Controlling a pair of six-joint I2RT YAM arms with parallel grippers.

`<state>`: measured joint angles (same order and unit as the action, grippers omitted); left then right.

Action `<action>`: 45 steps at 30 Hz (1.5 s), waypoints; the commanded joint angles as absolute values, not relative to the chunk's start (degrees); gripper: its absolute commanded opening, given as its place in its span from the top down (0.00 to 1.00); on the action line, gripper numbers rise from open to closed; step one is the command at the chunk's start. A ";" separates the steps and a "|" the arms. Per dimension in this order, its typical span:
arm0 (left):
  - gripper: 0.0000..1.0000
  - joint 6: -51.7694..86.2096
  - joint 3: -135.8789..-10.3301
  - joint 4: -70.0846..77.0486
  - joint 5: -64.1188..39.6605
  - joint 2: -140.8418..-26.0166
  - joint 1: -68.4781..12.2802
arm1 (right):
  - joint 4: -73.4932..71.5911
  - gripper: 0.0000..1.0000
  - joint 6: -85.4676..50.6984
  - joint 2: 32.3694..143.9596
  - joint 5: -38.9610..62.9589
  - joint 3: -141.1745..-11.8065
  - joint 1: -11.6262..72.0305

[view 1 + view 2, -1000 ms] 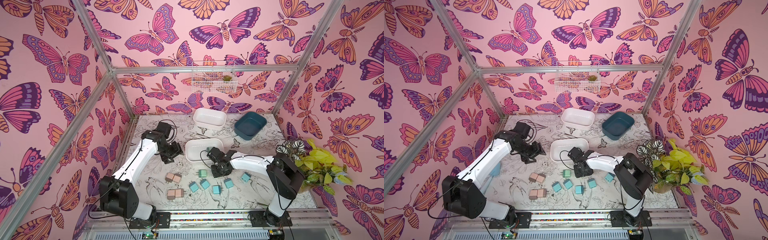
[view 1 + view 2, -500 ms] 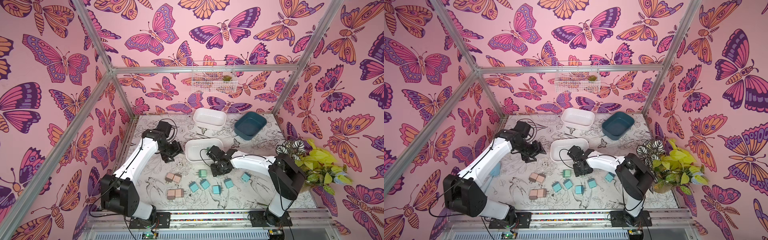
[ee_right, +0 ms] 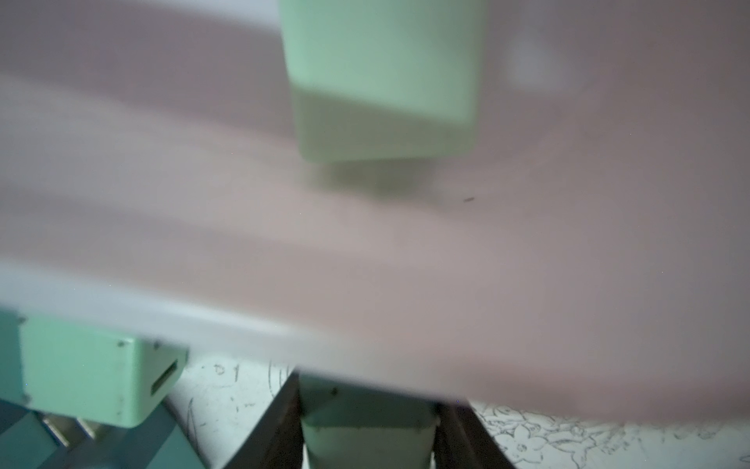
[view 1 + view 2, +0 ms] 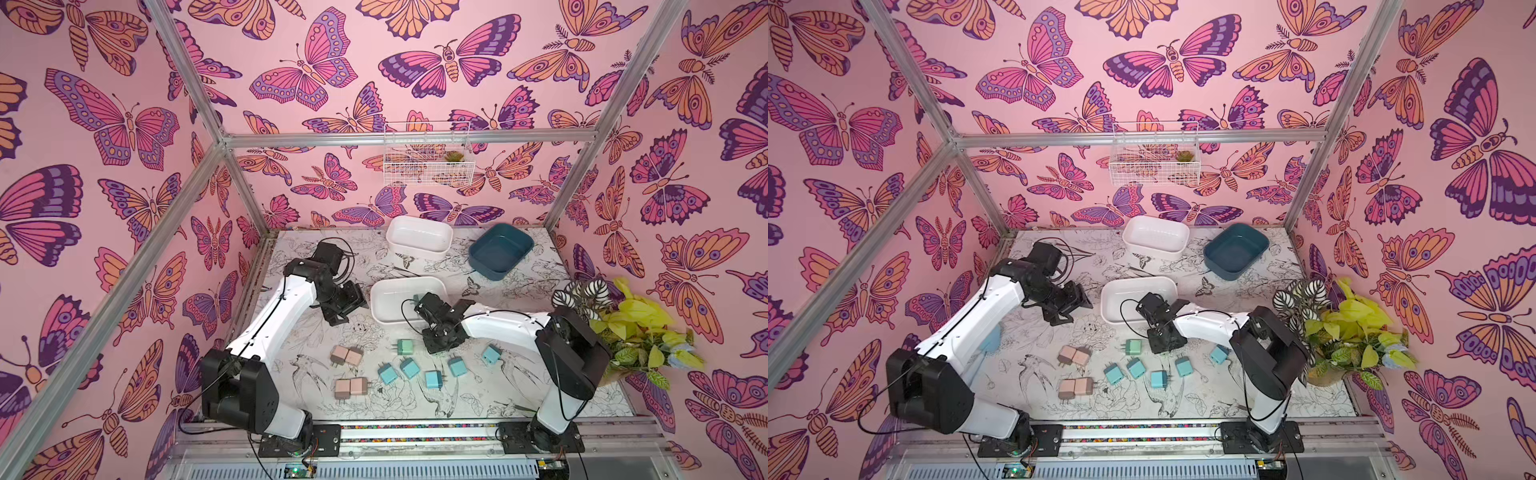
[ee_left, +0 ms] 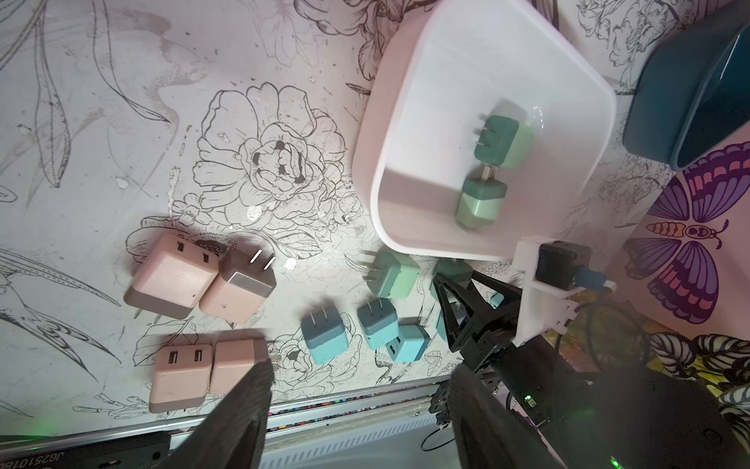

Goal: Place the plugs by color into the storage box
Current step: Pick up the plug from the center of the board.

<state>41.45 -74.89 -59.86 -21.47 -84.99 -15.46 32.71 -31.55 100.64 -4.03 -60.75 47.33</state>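
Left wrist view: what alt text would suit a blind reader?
A white tub holding two mint-green plugs sits on a flower-printed table; beside it lie four pink plugs, several teal-blue plugs and a loose green plug. The right gripper pinches a further green plug.

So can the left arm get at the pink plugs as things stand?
Probably yes: the left pincer is open and empty, the pink plugs lie uncovered nearby, and the right arm is by the nearer white box.

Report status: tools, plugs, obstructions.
Left tool open, empty. Right tool shut on green plug beside nearer white box. Two green plugs inside. Nothing blocking.
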 commanded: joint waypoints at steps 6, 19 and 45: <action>0.29 41.85 -75.34 -60.03 -21.94 -85.88 -16.11 | 35.37 0.59 -32.41 98.95 -3.66 -59.19 47.29; 0.29 42.01 -75.81 -59.40 -22.09 -86.85 -16.69 | 41.05 0.60 -33.05 91.52 -5.15 -59.65 47.72; 0.30 42.69 -72.03 -58.89 -20.59 -80.87 -15.47 | 51.44 0.58 -21.40 113.10 -7.88 -101.60 46.71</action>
